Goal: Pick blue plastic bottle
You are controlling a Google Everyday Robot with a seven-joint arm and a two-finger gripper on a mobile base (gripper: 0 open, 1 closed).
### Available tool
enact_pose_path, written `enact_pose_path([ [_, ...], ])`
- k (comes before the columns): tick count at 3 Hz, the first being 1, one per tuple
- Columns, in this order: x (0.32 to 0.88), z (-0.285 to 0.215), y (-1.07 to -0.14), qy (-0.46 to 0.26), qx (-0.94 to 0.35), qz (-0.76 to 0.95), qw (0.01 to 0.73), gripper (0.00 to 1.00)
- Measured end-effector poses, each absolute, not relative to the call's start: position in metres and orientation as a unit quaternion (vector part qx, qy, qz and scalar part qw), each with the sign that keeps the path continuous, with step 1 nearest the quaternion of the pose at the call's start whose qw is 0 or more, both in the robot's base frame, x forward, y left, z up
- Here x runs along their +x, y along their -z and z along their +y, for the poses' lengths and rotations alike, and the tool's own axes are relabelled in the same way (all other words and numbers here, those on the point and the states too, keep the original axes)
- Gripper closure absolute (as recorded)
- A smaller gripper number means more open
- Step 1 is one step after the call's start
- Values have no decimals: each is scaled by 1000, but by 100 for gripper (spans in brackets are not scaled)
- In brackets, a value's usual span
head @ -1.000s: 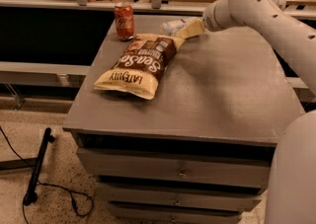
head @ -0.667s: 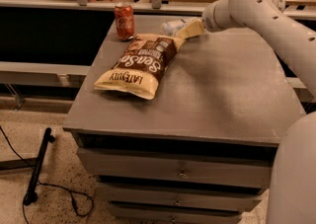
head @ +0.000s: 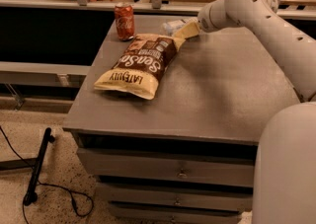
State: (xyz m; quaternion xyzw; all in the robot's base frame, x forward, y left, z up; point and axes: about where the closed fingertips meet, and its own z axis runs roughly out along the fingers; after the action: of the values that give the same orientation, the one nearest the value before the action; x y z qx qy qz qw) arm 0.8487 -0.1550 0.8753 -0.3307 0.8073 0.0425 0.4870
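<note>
The blue plastic bottle (head: 172, 24) lies on its side at the far edge of the grey table (head: 217, 94), just behind the top of the chip bag. It looks clear and pale. My gripper (head: 186, 30) reaches in from the right and sits right at the bottle's near right side, partly covering it. I cannot tell whether it touches the bottle. The white arm (head: 266, 16) stretches back to the right.
A red soda can (head: 124, 20) stands upright at the table's far left corner. A brown and yellow chip bag (head: 140, 65) lies flat on the left half. Drawers (head: 177, 171) are below the tabletop. A black cable and stand (head: 37, 168) lie on the floor at left.
</note>
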Motion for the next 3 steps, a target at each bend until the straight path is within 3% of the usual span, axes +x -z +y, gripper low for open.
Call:
enact_pose_path([
  [2, 860, -144, -854, -83, -335, 822, 452, 0],
  [3, 859, -142, -847, -100, -340, 827, 436, 15],
])
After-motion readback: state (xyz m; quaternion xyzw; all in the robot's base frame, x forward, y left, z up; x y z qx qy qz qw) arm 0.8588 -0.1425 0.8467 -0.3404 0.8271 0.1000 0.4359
